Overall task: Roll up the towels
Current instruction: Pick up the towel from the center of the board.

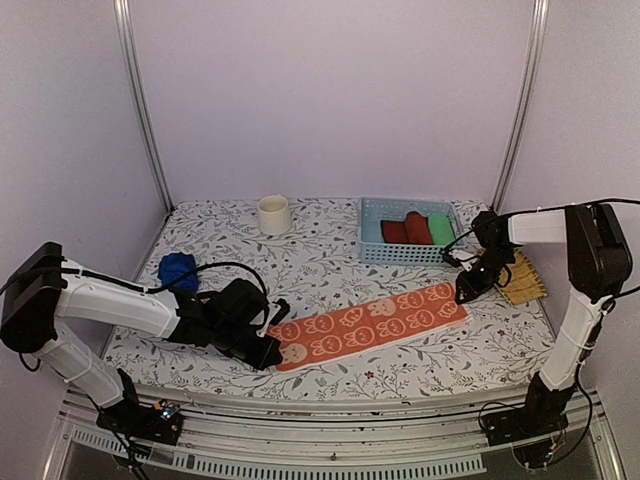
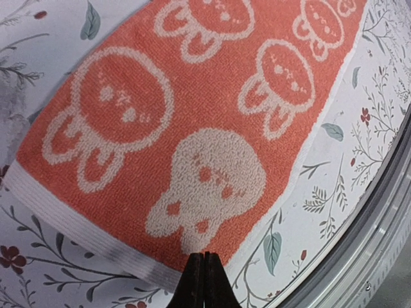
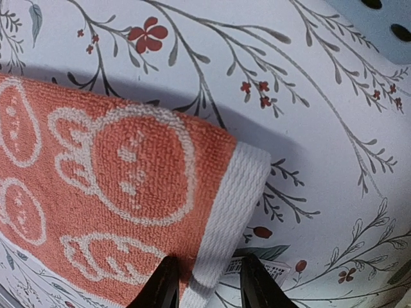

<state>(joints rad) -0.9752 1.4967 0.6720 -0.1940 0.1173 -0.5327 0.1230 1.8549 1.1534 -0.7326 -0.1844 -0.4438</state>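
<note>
Orange towel [image 1: 370, 325], long axis left-right

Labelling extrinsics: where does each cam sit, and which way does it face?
Top external: fixed above and behind the bases, facing down and forward over the table; both arms show, left gripper at the orange towel's left end, right gripper at its right end.
Left wrist: on the left wrist, facing down at that towel's end; only its shut fingertips show, bottom centre.
Right wrist: on the right wrist, facing down at the opposite corner; two parted fingers straddle the end hem.
Shared: all three see the orange towel on the table.
</note>
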